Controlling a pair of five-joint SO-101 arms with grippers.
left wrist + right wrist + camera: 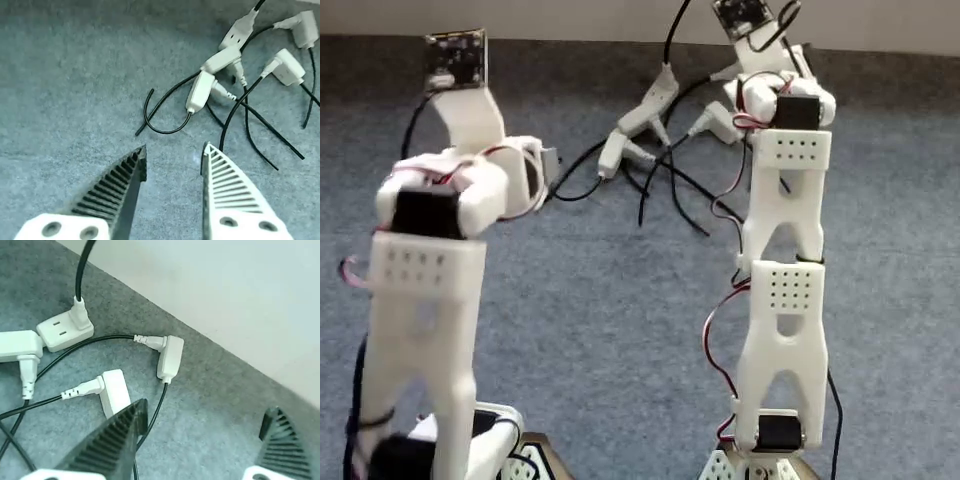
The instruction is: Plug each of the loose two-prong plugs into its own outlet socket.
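1. My left gripper [174, 152] is open to a middling gap with nothing between its tips. The roots of both fingers are cut off at the picture's edge.
2. My right gripper [205, 417] is spread wide and empty, and one of its fingers shows little more than its tip.
3. Closest to my right gripper lies a white plug [114, 390], just beyond one ribbed finger [117, 437]. That finger hides the plug's near end, so I cannot see its prongs.
4. Just past it a second plug [170, 356] lies flat on the carpet [210, 390]. I cannot make out its prongs either.
5. Farther out sits an outlet socket [62, 331] with two slots facing up and its black cord [80, 275] running out of frame. Touching it is a white body [17, 345] cut off at the edge; I cannot tell whether it is a plug or a socket.
6. From my left gripper everything lies well ahead. A black cable loop [160, 120] lies between my tips and the nearest connector [199, 92].
7. Beyond that connector, more white pieces [287, 67] crowd among crossing cables. I cannot tell which of them are mated.
8. From above, the tangle [640, 125] lies on the carpet between my arms, toward the far side. My right arm [785, 200] covers part of it.
9. Farthest off stands a pale wall [240, 285].
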